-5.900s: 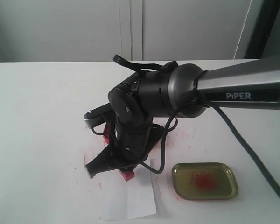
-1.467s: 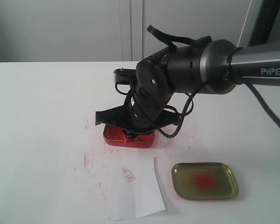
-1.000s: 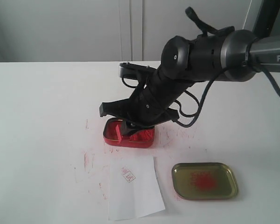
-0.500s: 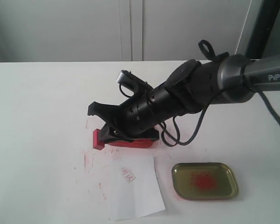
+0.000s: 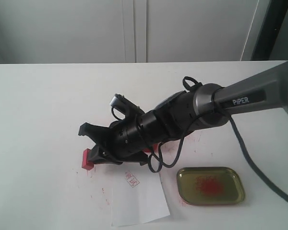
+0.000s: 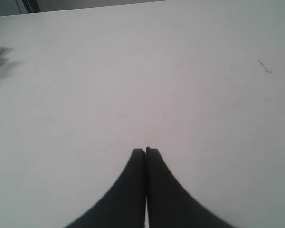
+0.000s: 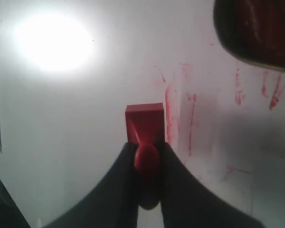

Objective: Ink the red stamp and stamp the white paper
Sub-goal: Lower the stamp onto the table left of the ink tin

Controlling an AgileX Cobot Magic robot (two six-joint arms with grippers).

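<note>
Table [image 5: 38, 96]: white, with red smears.
Right gripper [image 7: 146, 148]: jaws narrow, clamped on the handle of the red stamp [image 7: 144, 121].
Left gripper [image 6: 146, 152]: jaws pressed together, holding nothing.
White paper [image 5: 139, 203]: flat, one small red imprint, beside the olive lid [image 5: 210, 185].
Red stamp: tilted, low at the table, left of the paper, off the sheet.
</note>
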